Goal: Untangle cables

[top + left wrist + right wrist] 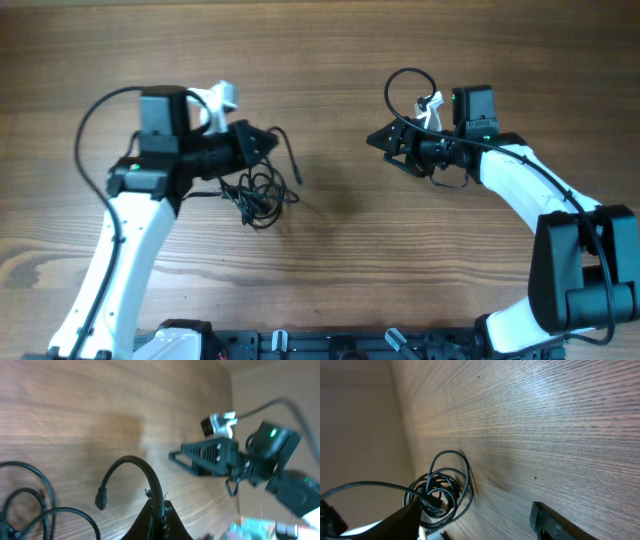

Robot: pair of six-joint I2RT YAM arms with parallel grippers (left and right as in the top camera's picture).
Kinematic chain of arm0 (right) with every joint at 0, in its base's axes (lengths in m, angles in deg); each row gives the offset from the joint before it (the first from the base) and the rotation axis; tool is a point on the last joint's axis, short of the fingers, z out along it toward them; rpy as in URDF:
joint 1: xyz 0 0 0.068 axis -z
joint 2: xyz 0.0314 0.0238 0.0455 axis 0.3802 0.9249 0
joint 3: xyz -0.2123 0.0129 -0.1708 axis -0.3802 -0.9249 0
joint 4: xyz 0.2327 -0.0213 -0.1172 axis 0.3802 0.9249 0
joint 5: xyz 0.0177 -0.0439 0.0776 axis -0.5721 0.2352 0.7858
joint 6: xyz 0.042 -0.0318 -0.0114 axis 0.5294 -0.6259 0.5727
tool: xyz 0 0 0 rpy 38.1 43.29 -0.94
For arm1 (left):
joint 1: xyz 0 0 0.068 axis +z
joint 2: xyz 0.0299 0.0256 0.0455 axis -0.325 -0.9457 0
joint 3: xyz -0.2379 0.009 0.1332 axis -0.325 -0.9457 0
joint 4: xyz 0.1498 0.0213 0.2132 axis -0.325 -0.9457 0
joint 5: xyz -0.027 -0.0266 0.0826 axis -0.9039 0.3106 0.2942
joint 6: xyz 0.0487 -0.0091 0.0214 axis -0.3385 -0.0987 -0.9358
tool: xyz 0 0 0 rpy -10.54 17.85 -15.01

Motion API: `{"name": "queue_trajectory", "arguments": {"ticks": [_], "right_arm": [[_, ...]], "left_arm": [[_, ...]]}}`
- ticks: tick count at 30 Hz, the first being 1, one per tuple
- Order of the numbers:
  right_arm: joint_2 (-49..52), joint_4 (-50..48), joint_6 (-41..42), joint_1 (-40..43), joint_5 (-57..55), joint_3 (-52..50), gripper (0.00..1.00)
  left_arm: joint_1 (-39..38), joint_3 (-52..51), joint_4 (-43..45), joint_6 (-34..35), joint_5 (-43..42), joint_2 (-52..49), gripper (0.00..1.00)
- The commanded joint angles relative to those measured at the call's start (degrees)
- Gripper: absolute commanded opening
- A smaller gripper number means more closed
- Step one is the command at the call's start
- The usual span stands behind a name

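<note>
Overhead view: cables (262,192), one loose tangle on the worktop (330,60) beside the left arm. Left fingers (145,525) clamped on one strand; right fingers (555,521) apart, empty, well away. Step, as judged: separating strands. Next: left fingers open to let the strand go.

thin black cables (258,198) lie in a loose curly tangle on the wood, left of centre; one strand is pinched in the left gripper (272,140) and arches out, its small plug end (101,497) pointing down beside the bunch
</note>
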State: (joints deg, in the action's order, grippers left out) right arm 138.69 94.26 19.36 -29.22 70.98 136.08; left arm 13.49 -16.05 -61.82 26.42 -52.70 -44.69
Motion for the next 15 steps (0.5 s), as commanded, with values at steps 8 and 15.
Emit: {"name": "queue_trajectory", "arguments": {"ticks": [8,15], "right_arm": [[0.7,5.0,-4.4,8.5,1.9,-0.2,0.78],[0.7,11.8,-12.3,10.8,1.4,-0.2,0.79]], "left_arm": [[-16.7,1.0,3.1,-2.1,18.2,-7.2,0.04],[-19.5,1.0,10.1,3.0,18.1,-11.9,0.56]]}}
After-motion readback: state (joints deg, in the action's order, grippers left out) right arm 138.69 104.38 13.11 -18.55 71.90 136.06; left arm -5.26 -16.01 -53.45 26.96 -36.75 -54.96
